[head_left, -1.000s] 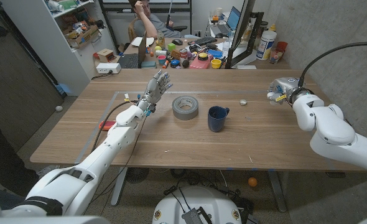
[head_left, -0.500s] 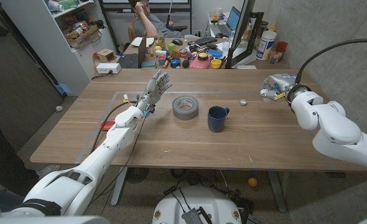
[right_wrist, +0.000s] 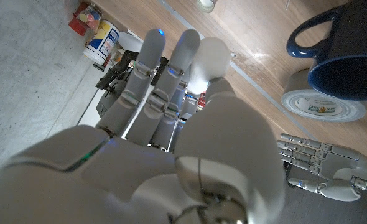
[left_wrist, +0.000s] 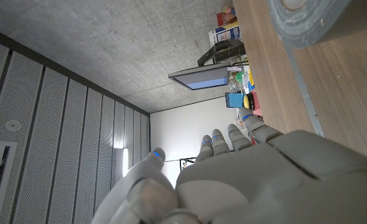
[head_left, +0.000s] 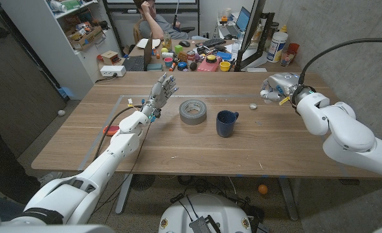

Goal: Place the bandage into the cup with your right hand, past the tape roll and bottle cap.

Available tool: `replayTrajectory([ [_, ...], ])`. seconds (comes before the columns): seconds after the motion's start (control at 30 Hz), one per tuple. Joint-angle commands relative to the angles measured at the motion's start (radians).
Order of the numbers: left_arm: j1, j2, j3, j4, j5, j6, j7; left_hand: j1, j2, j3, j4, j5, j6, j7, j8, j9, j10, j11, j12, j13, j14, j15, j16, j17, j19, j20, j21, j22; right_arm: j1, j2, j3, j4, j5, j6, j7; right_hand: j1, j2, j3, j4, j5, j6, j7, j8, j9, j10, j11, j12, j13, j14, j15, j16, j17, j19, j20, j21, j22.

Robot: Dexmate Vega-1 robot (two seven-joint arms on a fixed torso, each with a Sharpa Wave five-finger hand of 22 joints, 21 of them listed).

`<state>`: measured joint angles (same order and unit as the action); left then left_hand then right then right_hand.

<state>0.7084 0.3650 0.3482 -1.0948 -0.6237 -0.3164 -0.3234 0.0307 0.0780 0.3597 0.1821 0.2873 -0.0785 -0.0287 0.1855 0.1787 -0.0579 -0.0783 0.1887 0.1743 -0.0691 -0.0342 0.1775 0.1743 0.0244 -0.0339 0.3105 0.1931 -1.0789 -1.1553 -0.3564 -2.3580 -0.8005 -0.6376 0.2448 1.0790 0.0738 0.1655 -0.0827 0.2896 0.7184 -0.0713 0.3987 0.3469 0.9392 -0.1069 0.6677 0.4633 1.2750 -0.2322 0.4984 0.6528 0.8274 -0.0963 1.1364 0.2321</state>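
Right hand: the right hand point(head_left: 278, 87) is over the table point(head_left: 178, 149), beyond the cup point(head_left: 226, 123) and to its right, with the bottle cap point(head_left: 253, 107) between them. In the right wrist view its fingers point(right_wrist: 153, 74) lie close together and reach forward.

Grip of right hand: I cannot tell whether it holds something. The palm side is hidden in both views.

Bandage: I cannot find it on the table near the cup. My judgement is that it sits inside the right hand, but the pictures do not prove this.

Change: one second ago the right hand was farther from the cup, near the right table edge. Since then it has travelled steadily toward the cup. The cup, the cap and the tape roll point(head_left: 193, 111) have not moved.

Meaning for the task: this looks like the carrying step, about the middle of the task. The hand must still pass over the cap to arrive above the cup's opening.

Tape roll: just to the left of the cup, lying flat, not touching it.

Left hand: the left hand point(head_left: 163, 89) is to the left of the cup and the tape roll, fingers spread and empty.

Risk: the cap lies directly on the way to the cup, so a low hand could push it.
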Motion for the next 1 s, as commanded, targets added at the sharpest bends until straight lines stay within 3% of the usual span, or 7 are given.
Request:
replayTrajectory([
  [0.03, 0.007, 0.005, -0.009, 0.003, -0.011, -0.007, -0.010, -0.012, 0.080, -0.003, 0.001, 0.003, 0.001, 0.002, 0.004, 0.003, 0.005, -0.001, 0.004, 0.005, 0.001, -0.012, 0.004, 0.004, 0.007, -0.029, -0.002, 0.001, 0.025, 0.059, -0.014, -0.021, -0.082, 0.106, 0.048, -0.006, 0.003, -0.006, 0.002, 0.008, 0.015, -0.003, 0.001, 0.004, 0.002, 0.001, 0.004, 0.002, 0.000, 0.002, -0.003, 0.007, -0.002, -0.114, 0.004, -0.001],
  [0.43, 0.022, 0.020, -0.018, -0.013, -0.021, -0.007, -0.016, -0.012, 0.080, -0.004, 0.000, 0.003, 0.001, 0.002, 0.004, 0.003, 0.005, 0.000, 0.004, 0.005, 0.001, -0.012, 0.004, 0.004, 0.007, -0.029, -0.003, 0.001, 0.063, 0.159, -0.040, -0.007, -0.156, 0.211, 0.103, -0.005, 0.005, -0.014, 0.004, 0.013, 0.021, -0.002, 0.002, 0.007, 0.006, 0.001, 0.007, 0.002, 0.004, 0.002, -0.002, 0.018, -0.001, -0.114, 0.009, -0.008],
  [1.0, 0.050, 0.037, -0.030, -0.042, -0.040, -0.011, -0.022, -0.012, 0.081, -0.006, 0.000, 0.004, 0.001, 0.002, 0.004, 0.003, 0.006, 0.000, 0.004, 0.005, 0.001, -0.013, 0.004, 0.004, 0.007, -0.029, -0.003, 0.001, 0.061, 0.265, -0.053, -0.011, -0.222, 0.309, 0.145, -0.003, 0.008, -0.022, 0.007, 0.019, 0.025, 0.000, 0.000, 0.007, 0.008, 0.003, 0.010, 0.002, 0.007, 0.002, -0.003, 0.030, 0.000, -0.115, 0.012, -0.016],
])
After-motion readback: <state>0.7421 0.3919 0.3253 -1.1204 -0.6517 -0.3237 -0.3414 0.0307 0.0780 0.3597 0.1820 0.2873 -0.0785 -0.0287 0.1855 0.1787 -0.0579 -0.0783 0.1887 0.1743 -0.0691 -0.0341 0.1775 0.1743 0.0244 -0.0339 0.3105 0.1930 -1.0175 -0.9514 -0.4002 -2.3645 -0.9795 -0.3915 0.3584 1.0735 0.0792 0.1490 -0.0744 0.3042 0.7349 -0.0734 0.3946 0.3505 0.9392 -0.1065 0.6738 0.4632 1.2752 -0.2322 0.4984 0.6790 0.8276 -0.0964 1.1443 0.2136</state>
